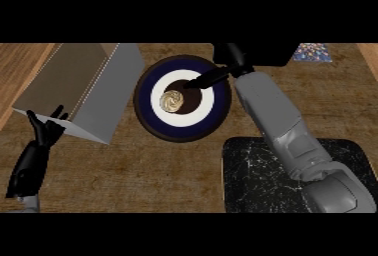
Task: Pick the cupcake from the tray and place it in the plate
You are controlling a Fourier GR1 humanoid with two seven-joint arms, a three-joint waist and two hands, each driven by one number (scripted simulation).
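Note:
The cupcake, with a dark wrapper and pale swirled top, sits in the white middle of a round plate with a navy rim. My right hand hovers over the plate's far right edge. Its fingers stretch down-left to the cupcake's upper right side without curling round it. The right forearm crosses over the black marbled tray at the lower right, which shows nothing on its bare part. At the left edge my left hand rests open, fingers up.
A grey wedge-shaped box with a brown top stands at the upper left, close to the plate and just behind the left hand. A patterned patch lies at the far right. Wooden counter shows between the left hand and the tray.

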